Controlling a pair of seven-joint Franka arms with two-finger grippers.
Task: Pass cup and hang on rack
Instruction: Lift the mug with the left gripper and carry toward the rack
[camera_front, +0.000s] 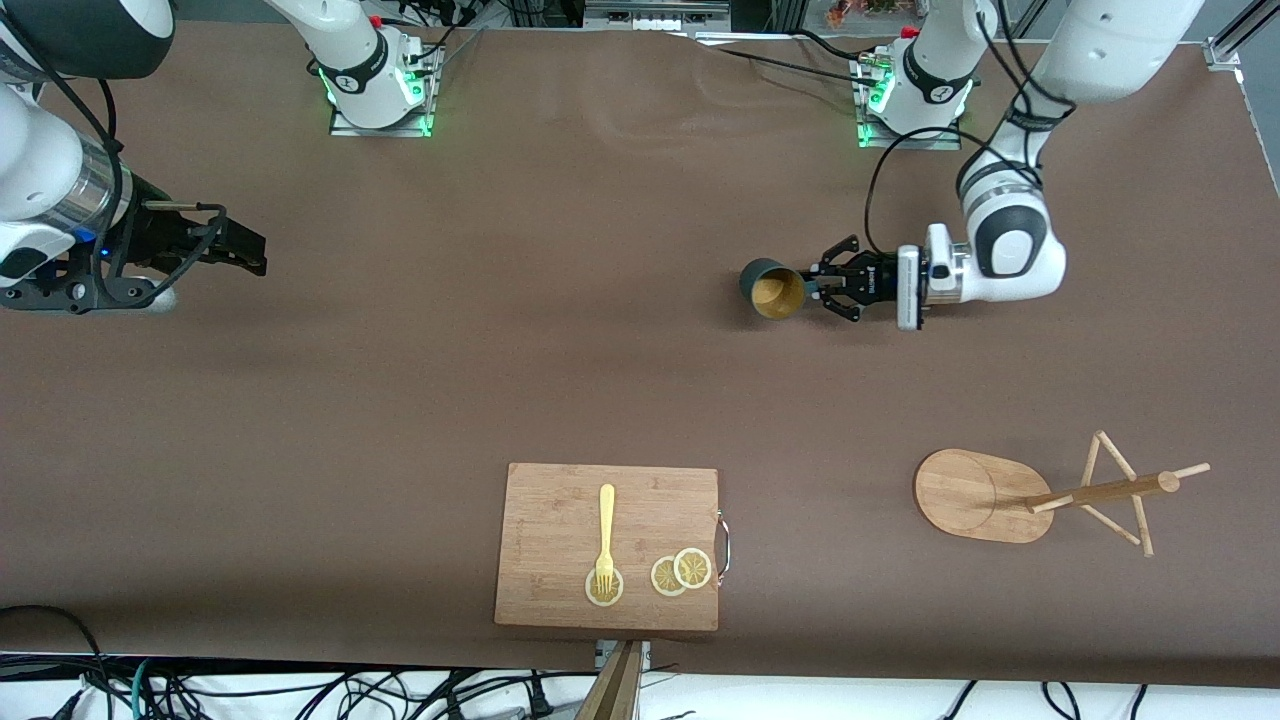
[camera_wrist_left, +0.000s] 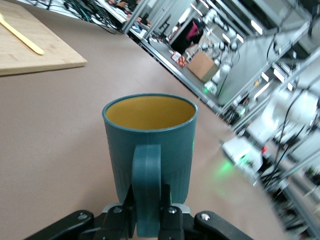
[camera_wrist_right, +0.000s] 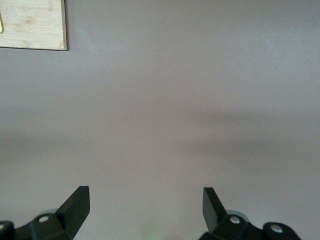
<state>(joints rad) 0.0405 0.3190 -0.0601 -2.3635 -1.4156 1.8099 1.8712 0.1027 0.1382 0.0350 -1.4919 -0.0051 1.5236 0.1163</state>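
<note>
The cup (camera_front: 772, 288) is dark teal with a mustard-yellow inside, and it is over the table's middle strip toward the left arm's end. My left gripper (camera_front: 822, 283) reaches in level from that end and is shut on the cup's handle. In the left wrist view the handle (camera_wrist_left: 146, 190) is pinched between the fingers of the left gripper (camera_wrist_left: 148, 187), and the cup (camera_wrist_left: 150, 145) has its mouth up. The cup is clear of the table. The rack (camera_front: 1090, 492) stands nearer the front camera than the cup. My right gripper (camera_front: 250, 250) waits open at the right arm's end, with nothing between its fingers (camera_wrist_right: 145, 192).
A wooden cutting board (camera_front: 545, 500) lies near the table's front edge, with a yellow fork (camera_front: 605, 535) and lemon slices (camera_front: 680, 572) on it. A corner of the board (camera_wrist_right: 32, 25) shows in the right wrist view. Cables run along the front edge.
</note>
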